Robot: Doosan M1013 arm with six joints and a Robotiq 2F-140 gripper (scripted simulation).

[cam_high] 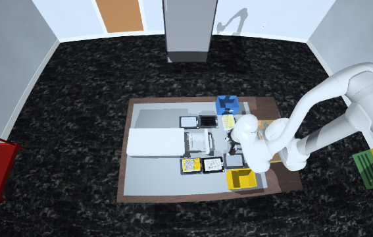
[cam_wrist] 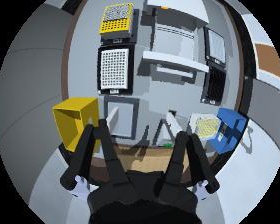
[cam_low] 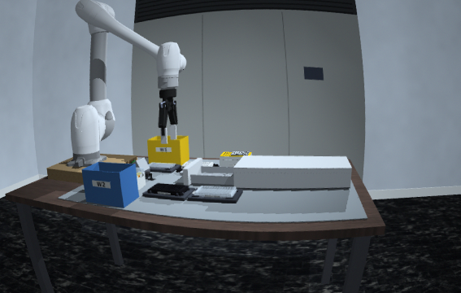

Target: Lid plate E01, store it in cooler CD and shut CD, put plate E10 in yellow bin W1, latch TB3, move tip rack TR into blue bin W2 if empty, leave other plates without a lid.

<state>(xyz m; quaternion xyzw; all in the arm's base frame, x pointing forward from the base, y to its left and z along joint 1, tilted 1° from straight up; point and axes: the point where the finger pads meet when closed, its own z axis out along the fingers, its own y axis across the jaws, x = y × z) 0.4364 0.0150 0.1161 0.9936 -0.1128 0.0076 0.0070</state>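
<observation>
Gripper (cam_low: pixel 167 136) hung over the bench with fingers partly apart, gripping nothing; I'd center above the tip box (cam_high: pixel 228 122) before pressing.

White arm (cam_high: pixel 304 108) reaches over the bench between blue bin (cam_high: pixel 227 105) and yellow bin (cam_high: pixel 241 178)

I read "W2" on blue bin (cam_low: pixel 110 184), lower left of exterior view; "W1" on yellow bin (cam_low: pixel 181 150), left-centre.
</observation>
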